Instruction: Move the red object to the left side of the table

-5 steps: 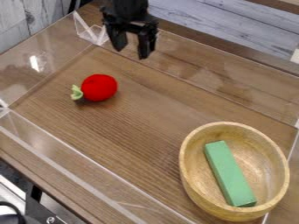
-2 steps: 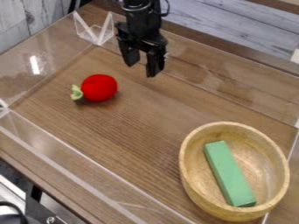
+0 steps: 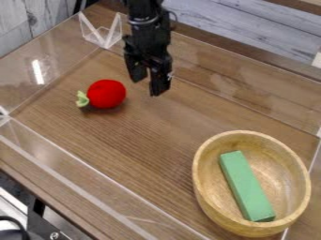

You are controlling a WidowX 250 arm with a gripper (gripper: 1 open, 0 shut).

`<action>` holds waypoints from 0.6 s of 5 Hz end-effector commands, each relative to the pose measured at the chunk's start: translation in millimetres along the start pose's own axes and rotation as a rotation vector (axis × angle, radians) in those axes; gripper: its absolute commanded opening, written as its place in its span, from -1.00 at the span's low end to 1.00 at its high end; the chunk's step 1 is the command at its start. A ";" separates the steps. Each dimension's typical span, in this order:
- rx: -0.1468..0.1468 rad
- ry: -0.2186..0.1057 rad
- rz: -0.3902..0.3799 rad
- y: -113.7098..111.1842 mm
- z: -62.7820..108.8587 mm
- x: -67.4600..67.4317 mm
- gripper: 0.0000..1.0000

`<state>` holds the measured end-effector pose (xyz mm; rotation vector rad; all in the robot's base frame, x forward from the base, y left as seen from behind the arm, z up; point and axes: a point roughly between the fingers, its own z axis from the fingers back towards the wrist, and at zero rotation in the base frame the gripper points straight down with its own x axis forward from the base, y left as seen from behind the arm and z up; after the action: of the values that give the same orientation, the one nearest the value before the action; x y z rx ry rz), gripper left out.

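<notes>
The red object [image 3: 105, 92] is a small toy fruit with a green leafy stem on its left, lying on the brown wood-grain table [image 3: 150, 141] left of centre. My black gripper [image 3: 145, 82] hangs pointing down just to the right of the fruit, a short gap away. Its fingers are spread with nothing between them, and their tips stay a little above the tabletop.
A round light-wood bowl [image 3: 213, 192] sits at the front right with a green rectangular block [image 3: 246, 186] inside. Low clear acrylic walls [image 3: 75, 202] edge the tabletop, and a clear bracket [image 3: 103, 34] stands at the back left.
The gripper has come down and toward the front, closer to the red object, and has rolled about its vertical axis. Its jaws stayed open. The fruit has not moved.
</notes>
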<state>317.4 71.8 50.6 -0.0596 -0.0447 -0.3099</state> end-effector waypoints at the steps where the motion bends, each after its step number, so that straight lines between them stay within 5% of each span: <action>1: 0.027 -0.021 -0.060 13.0 16.3 -1.8 1.00; 3: 0.015 0.006 -0.212 32.5 15.7 -9.4 1.00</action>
<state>309.7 101.5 48.4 -0.0746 -0.0020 -0.5166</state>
